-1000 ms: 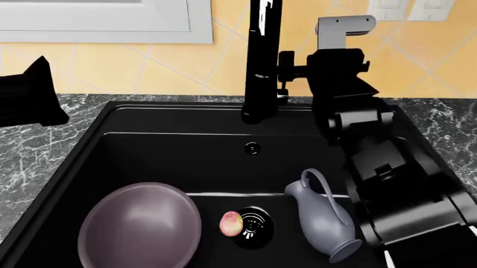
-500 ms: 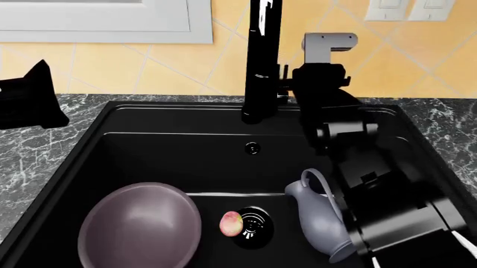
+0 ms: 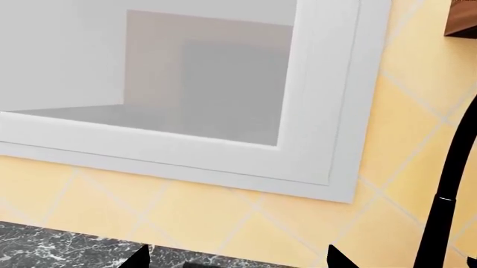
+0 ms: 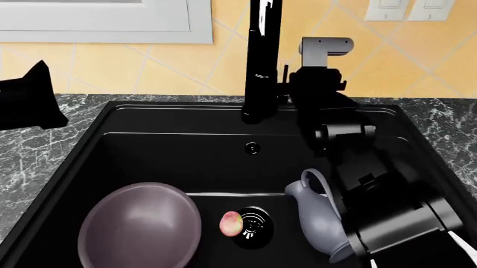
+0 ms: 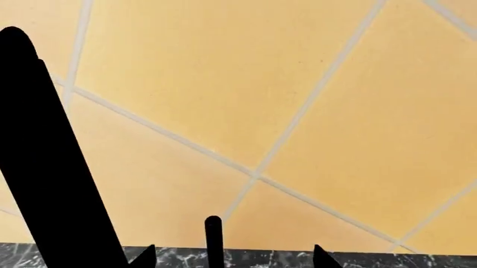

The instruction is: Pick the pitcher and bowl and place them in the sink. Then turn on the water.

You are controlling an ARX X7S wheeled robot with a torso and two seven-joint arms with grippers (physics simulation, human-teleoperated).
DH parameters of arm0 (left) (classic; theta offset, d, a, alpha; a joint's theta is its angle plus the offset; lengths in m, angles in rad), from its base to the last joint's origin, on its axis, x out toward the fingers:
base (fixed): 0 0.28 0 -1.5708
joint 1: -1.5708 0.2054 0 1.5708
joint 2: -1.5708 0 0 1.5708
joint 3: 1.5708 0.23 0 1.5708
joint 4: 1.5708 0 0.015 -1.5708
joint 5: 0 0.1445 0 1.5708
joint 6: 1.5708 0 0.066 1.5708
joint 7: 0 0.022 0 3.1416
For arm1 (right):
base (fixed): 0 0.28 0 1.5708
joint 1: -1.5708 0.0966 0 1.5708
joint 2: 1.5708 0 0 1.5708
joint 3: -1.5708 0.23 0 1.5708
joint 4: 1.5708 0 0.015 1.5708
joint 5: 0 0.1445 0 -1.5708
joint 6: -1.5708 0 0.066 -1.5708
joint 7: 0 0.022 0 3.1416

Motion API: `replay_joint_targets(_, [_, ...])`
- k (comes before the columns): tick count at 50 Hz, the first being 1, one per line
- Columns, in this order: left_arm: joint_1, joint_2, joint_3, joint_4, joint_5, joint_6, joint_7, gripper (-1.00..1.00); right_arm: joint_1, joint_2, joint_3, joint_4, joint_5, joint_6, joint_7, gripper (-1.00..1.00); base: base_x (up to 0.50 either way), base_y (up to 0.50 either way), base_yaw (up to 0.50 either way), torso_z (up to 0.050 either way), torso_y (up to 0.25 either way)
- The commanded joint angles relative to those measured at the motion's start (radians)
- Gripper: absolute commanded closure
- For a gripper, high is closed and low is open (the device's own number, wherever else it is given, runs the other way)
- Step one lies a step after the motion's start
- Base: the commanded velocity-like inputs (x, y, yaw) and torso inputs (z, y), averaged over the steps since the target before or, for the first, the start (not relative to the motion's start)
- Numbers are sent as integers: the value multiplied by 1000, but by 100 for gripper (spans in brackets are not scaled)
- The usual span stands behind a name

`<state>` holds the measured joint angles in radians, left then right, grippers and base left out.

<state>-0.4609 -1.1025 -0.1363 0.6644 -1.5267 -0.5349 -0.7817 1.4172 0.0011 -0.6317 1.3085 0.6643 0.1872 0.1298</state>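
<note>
The black sink (image 4: 171, 145) holds both items. The mauve-grey bowl (image 4: 139, 228) sits upright at the basin's front left. At the front right, the lavender-grey pitcher (image 4: 319, 215) lies tilted, partly hidden by my right arm. My right gripper (image 4: 286, 84) is beside the tall black faucet (image 4: 262, 56). In the right wrist view it (image 5: 233, 260) is open, with a thin black lever (image 5: 214, 240) standing between its fingertips and the faucet column (image 5: 52, 167) to one side. My left gripper (image 4: 30, 99) hovers over the left counter, open and empty (image 3: 238, 261).
A small peach-coloured fruit (image 4: 232, 223) lies by the round drain (image 4: 254, 224). Dark marble counter (image 4: 44, 151) surrounds the basin. A white window frame (image 4: 104, 28) and wall switches (image 4: 406, 8) are on the yellow tiled wall behind.
My right arm has shifted left toward the faucet, covering more of the pitcher. The left arm, bowl, pitcher and fruit have stayed put.
</note>
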Motion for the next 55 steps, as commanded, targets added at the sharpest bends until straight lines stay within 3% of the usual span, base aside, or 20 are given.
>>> replay_joint_targets(1, [1,-4,-9,0,-5,0,0,-100,25,0,24,0,-42,7,-1,-100,0,0,0,0,0])
replay_joint_targets(28, [6,-11,-38,3,-8,3,-6,-100,62,0,-85,-1,53,-3,0,-100,0,0,0,0,0])
replay_joint_targets(46, [5,-9,-35,5,-4,-2,-3,-100,55,0,-50,-1,22,3,-1,-100,0,0,0,0,-227])
replay_joint_targets(55, [9,-5,-38,6,-6,-2,-4,-100,55,0,-16,-1,-10,7,-6,-100,0,0,0,0,-3])
